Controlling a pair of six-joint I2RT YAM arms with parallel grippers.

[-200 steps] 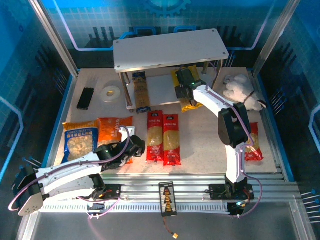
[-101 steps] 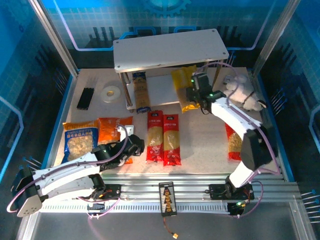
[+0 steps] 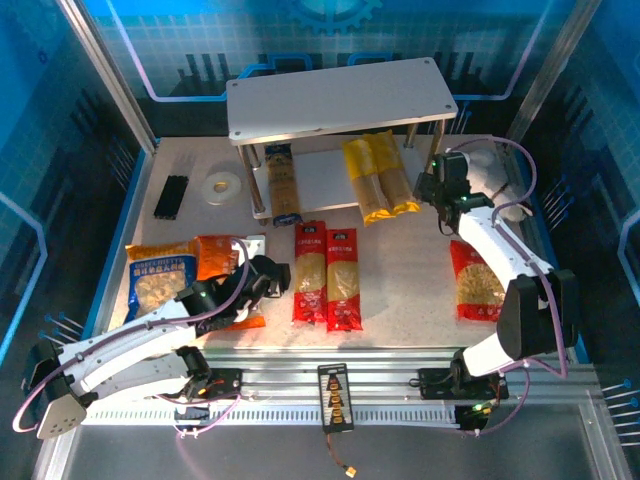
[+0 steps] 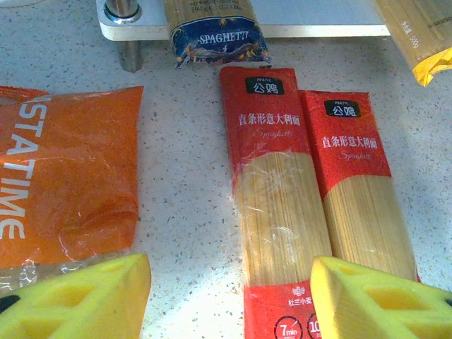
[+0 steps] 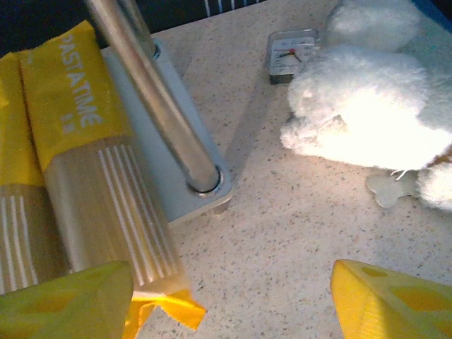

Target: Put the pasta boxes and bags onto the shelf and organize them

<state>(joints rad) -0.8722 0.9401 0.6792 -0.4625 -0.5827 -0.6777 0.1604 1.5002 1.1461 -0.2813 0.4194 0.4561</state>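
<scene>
The shelf (image 3: 340,95) stands at the back. On its lower board (image 3: 325,178) lie a blue-and-yellow pasta box (image 3: 283,182) and two yellow ones (image 3: 364,182) (image 3: 393,176) side by side, their ends hanging over the front. Two red pasta boxes (image 3: 310,270) (image 3: 343,278) lie on the table. My left gripper (image 4: 229,304) hovers open just left of the left red box (image 4: 279,212), with an orange bag (image 4: 70,176) to its left. My right gripper (image 5: 229,304) is open and holds nothing, just right of the yellow boxes (image 5: 85,155) by a shelf post (image 5: 152,99). A blue-orange bag (image 3: 160,278) and a red bag (image 3: 478,282) lie on the table.
A white plush toy (image 5: 374,120) and a small clock (image 5: 289,49) sit just right of the right gripper. A tape roll (image 3: 222,186) and a black bar (image 3: 172,197) lie at the back left. A pendant (image 3: 335,395) rests on the front rail.
The right gripper has let go of the second yellow box on the lower board, opened wider and drawn back to the right. The left gripper has risen a little.
</scene>
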